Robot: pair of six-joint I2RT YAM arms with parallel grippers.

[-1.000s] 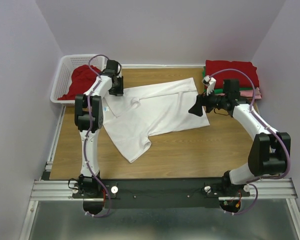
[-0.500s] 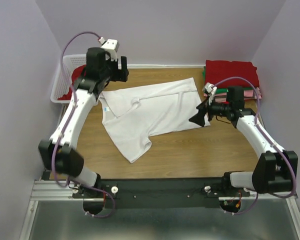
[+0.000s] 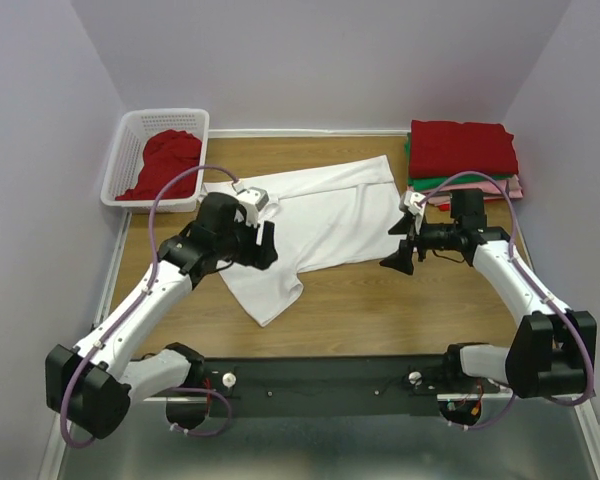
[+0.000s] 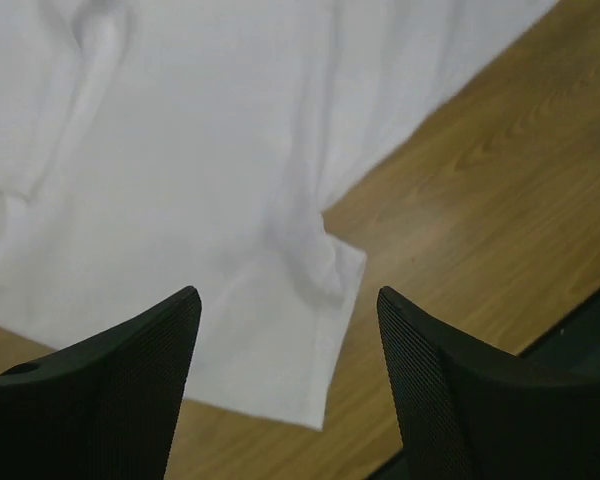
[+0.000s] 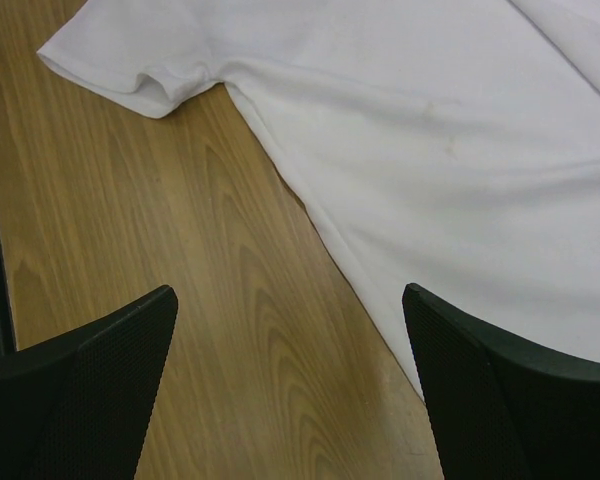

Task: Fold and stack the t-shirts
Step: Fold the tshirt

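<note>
A white t-shirt (image 3: 320, 215) lies spread out and creased on the wooden table, its near sleeve toward the front left (image 4: 230, 200). My left gripper (image 3: 262, 247) is open and empty, hovering above the shirt's near sleeve (image 4: 290, 330). My right gripper (image 3: 395, 262) is open and empty above the shirt's near right hem (image 5: 430, 180). A stack of folded shirts, red (image 3: 462, 147) on top with green and pink edges beneath, lies at the back right. A crumpled red shirt (image 3: 165, 160) lies in the basket.
A white lattice basket (image 3: 128, 150) stands at the back left corner. Bare wooden table (image 3: 380, 305) runs along the front. Walls close in on the left, back and right. The black arm rail (image 3: 320, 375) lies at the near edge.
My left arm has swung from the back left near the basket up and forward over the shirt's near sleeve. My right gripper has drifted slightly nearer along the shirt's right edge.
</note>
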